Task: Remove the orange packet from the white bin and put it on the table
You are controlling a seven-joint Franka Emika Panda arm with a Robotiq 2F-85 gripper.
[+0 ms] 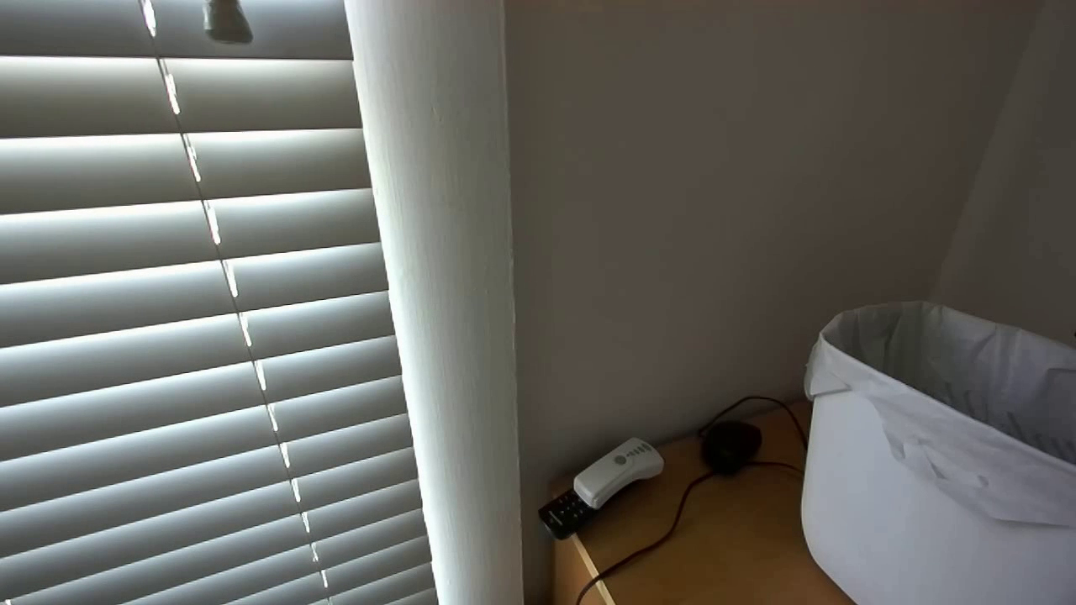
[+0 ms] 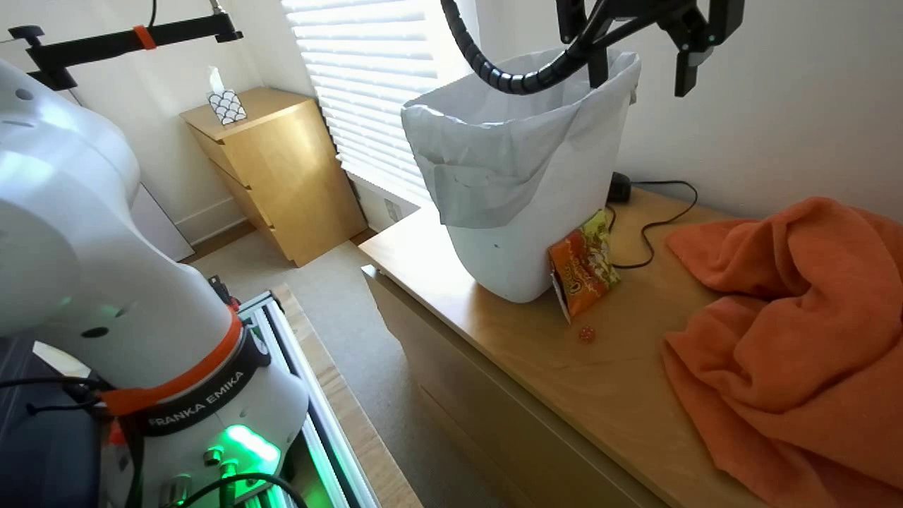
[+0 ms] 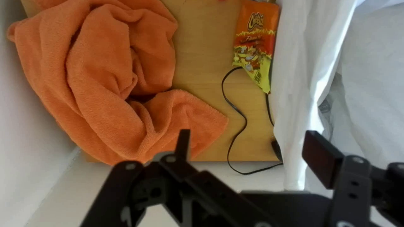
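Observation:
The orange packet [image 2: 584, 267], an orange and yellow-green snack bag, rests on the wooden table [image 2: 635, 381], leaning against the outside of the white bin [image 2: 522, 254]. It also shows in the wrist view [image 3: 255, 41], close to the liner [image 3: 300, 94]. The bin with its crinkled liner stands upright at the right of an exterior view [image 1: 925, 487]. My gripper [image 2: 642, 76] is open and empty, high by the bin's rim. In the wrist view the gripper [image 3: 249, 143] has one finger over the liner and the other over the orange cloth. The packet is apart from the fingers.
A crumpled orange cloth [image 2: 797, 353] lies on the table near the wall. A black device [image 2: 619, 187] with a thin cable sits behind the bin. A small red ball [image 2: 586, 334] lies by the packet. White [image 1: 618, 475] and black [image 1: 567, 514] remotes lie at the table's edge.

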